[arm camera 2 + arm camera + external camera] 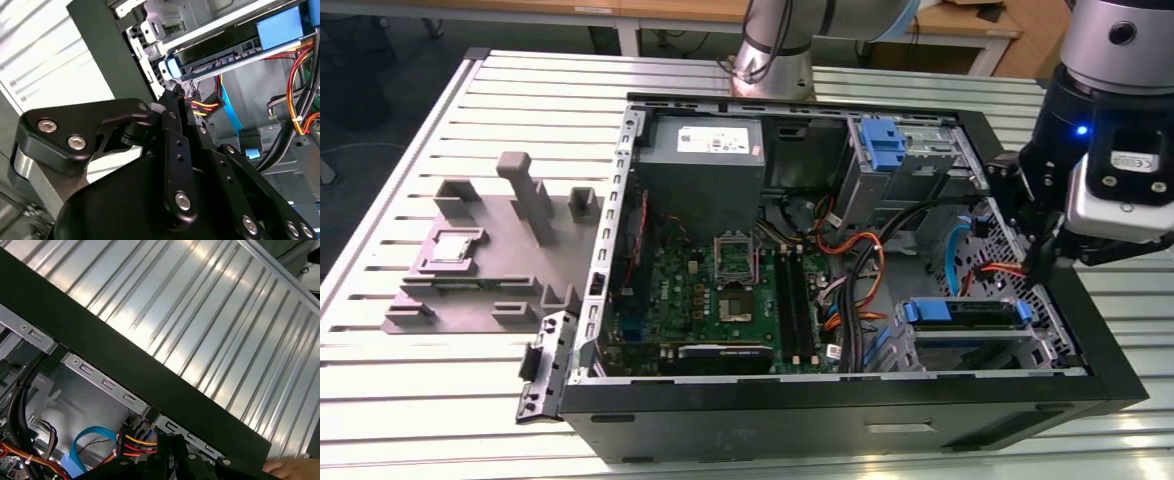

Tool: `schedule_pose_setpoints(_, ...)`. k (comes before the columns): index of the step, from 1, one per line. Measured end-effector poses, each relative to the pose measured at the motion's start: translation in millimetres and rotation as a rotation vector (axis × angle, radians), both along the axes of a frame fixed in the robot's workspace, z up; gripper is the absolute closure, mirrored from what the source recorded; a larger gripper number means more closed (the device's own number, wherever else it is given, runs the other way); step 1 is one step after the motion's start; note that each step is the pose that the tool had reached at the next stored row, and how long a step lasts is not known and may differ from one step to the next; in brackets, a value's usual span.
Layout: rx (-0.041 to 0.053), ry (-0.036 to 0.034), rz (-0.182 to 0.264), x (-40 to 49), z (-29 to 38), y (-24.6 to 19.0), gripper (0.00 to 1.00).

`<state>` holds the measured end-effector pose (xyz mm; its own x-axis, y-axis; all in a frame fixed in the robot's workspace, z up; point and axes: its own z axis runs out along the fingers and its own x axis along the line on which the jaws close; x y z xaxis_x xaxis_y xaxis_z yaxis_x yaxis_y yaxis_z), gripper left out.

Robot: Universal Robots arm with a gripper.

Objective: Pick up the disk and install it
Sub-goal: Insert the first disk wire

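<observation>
The disk lies flat in the drive bay at the front corner of the open computer case, on the exterior view's right, with a blue carrier rail at its end. In the second wrist view the disk sits in the metal bay, blue plastic at both ends. My gripper hangs just above the case's side wall, a little behind the bay and apart from the disk. Its fingers are pressed together with nothing between them. The gripper's tip shows beside red, yellow and blue cables.
A grey fixture with parts stands on the slatted table at the exterior view's left. Inside the case are a grey power supply, a blue latch piece, the motherboard and orange cables. A hand rests outside the case wall.
</observation>
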<state>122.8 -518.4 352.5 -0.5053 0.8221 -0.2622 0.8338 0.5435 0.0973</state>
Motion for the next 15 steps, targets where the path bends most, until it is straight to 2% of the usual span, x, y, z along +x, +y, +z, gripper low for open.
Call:
schedule_pose_setpoints(5,-0.0001,0.0001,-0.086,0.0,-0.4,0.0,0.83)
schedule_pose_setpoints(15,0.0000,0.0001,-0.216,0.0,-1.2,0.5,0.83)
